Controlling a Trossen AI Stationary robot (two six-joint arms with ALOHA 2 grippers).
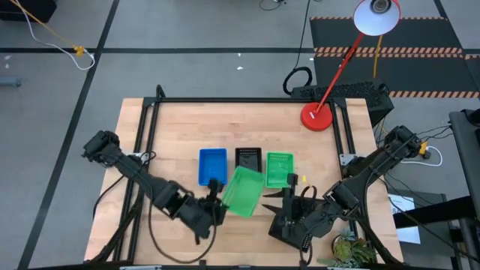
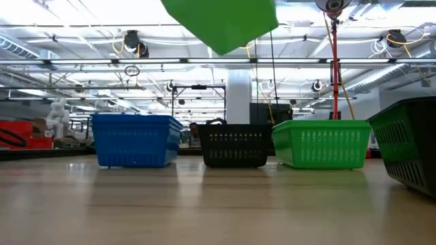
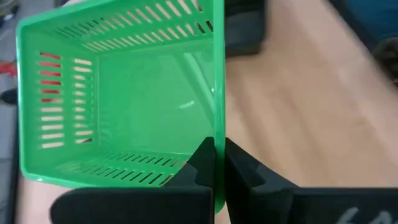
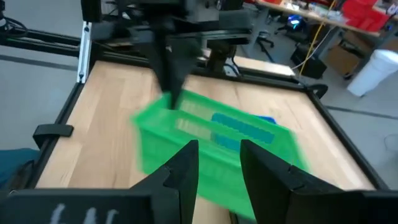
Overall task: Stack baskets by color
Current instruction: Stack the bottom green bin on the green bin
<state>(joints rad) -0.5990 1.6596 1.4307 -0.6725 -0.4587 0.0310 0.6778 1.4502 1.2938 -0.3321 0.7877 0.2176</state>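
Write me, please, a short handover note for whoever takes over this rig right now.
Left gripper: shut on the rim of a green basket, held in the air, tilted, just in front of the row.
Right gripper: open, empty, raised over the near right of the table.
Row on the table, left to right: blue basket, black basket, green stack. In the low view a further black basket stands tilted at the right edge.
Done: cannot tell how many are already nested in each.
Left: set the lifted green one into the green stack, then sort whatever remains.
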